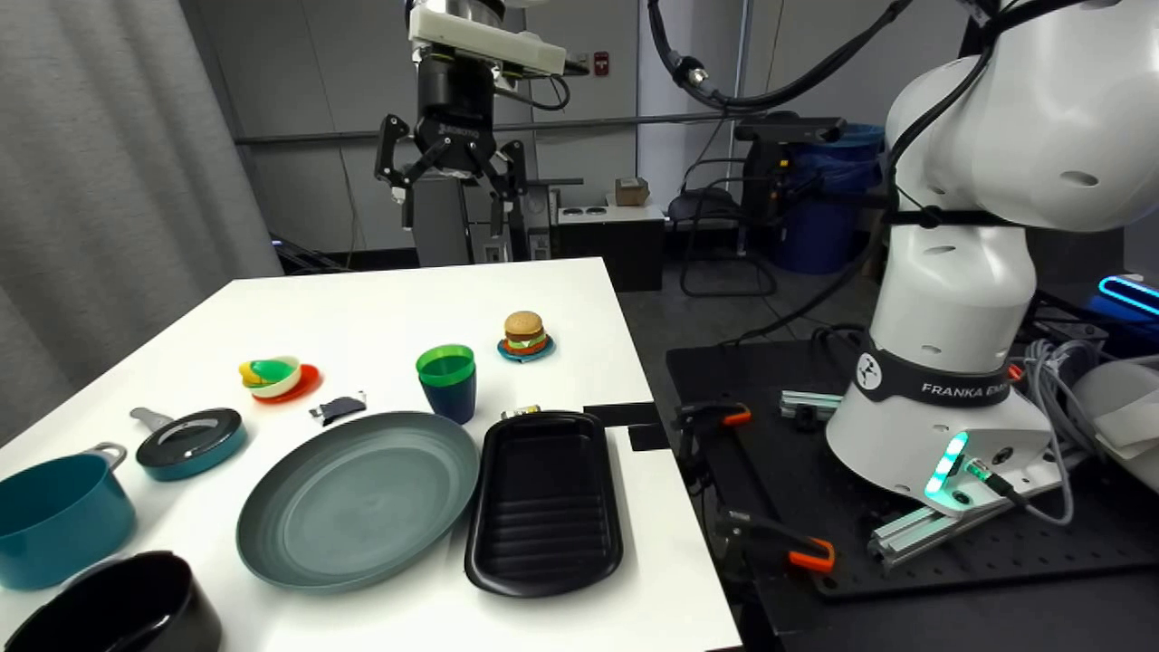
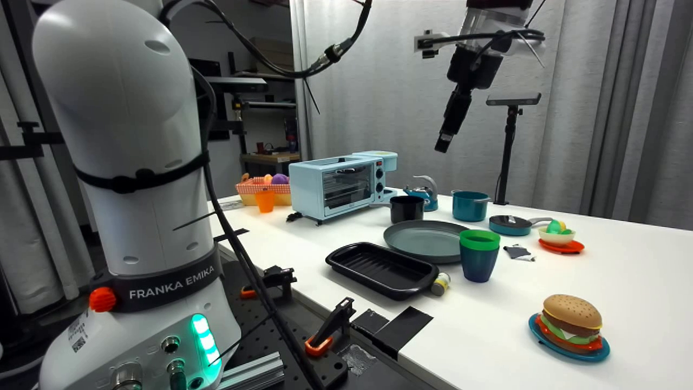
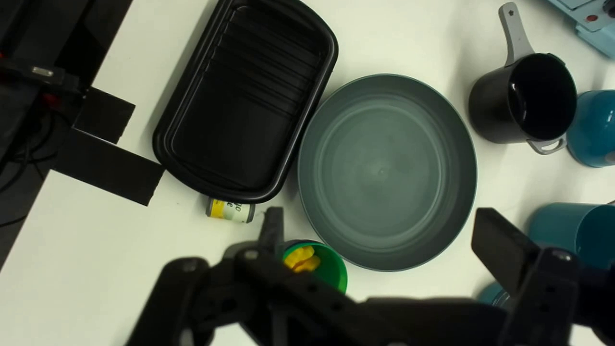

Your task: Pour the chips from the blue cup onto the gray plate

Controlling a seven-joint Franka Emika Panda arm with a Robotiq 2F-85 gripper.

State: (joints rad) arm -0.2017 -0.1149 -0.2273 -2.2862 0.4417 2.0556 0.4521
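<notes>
The blue cup (image 2: 478, 265) stands upright on the white table, with a green cup rim (image 2: 479, 238) showing at its top as if nested in it. Inside the green opening (image 3: 332, 270), the wrist view shows the yellow chips (image 3: 301, 258). Right beside the cup lies the gray plate (image 1: 362, 507), bare, wide and round with a raised rim; the wrist view also looks straight down on the plate (image 3: 382, 168). My gripper (image 1: 453, 215) hangs high over the table, its jaws wide apart and nothing between them. In the wrist view one finger partly covers the cup.
A black rectangular tray (image 1: 543, 507) adjoins the plate, with a small can (image 2: 440, 284) at its end. A toy burger (image 2: 571, 325) sits nearer the table corner. Around the plate stand a black pot (image 3: 523, 98), a teal pot (image 1: 63, 516) and a small lidded pan (image 1: 192, 442).
</notes>
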